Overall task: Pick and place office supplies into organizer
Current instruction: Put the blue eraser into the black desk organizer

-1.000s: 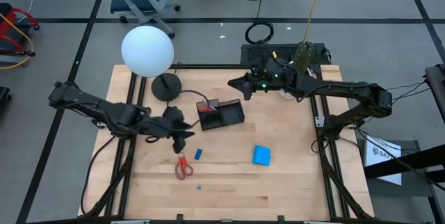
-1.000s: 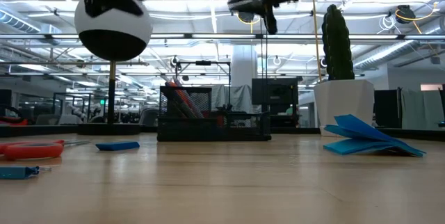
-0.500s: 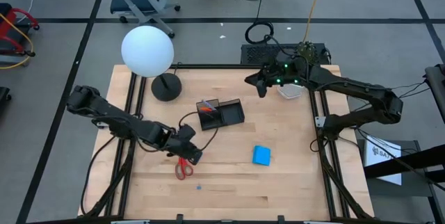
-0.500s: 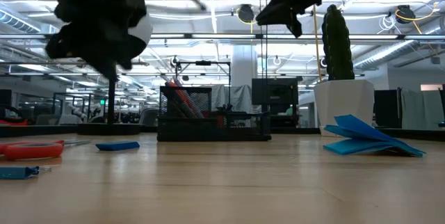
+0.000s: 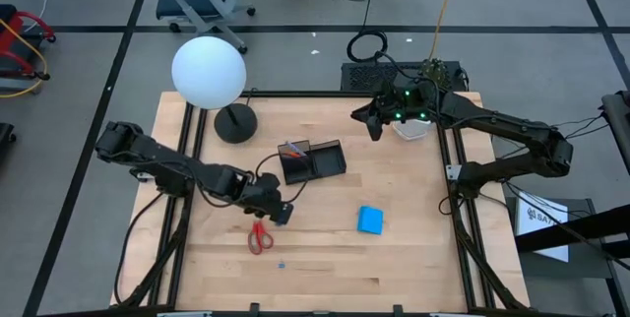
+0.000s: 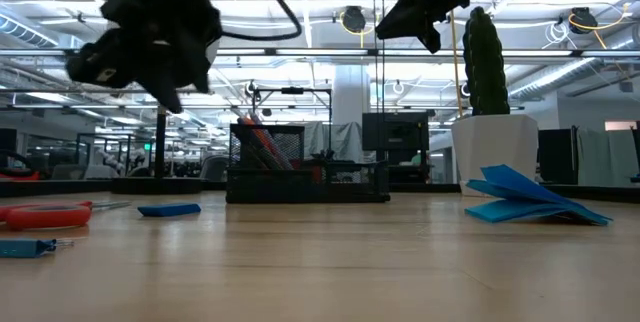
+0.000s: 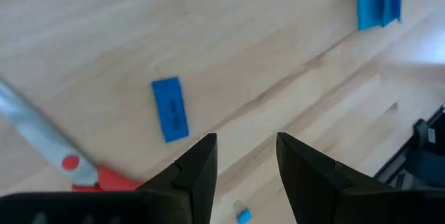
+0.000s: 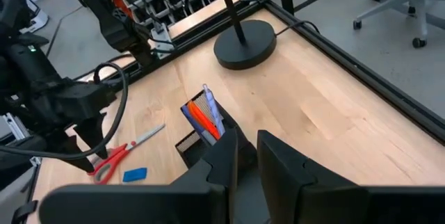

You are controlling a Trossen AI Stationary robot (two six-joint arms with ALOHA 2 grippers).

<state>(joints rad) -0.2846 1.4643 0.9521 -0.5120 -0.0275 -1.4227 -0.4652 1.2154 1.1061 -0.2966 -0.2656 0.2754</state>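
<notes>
- The left gripper hangs in the air over the lower-left part of the table in the high view, right above the red-handled scissors; the small flat blue piece seen a moment earlier is now hidden beneath it in that view.
- Its fingers are parted with a clear gap and nothing between them.
- In the left wrist view the flat blue piece lies on bare wood in the centre-left of the frame, with the scissors' grey blade and red pivot at the lower left edge.
- A tiny blue eraser sits lower down, near the table's front edge.
- The blue square notepad lies right of centre, well apart from the left gripper.
- The black organizer stands at mid-table, behind the scissors; orange and pale pens lean upright in its left compartment.
- The right gripper is raised near the upper right of the table, by the white plant pot, its fingers only narrowly apart and empty.
- A white globe lamp stands at the upper left corner.
</notes>
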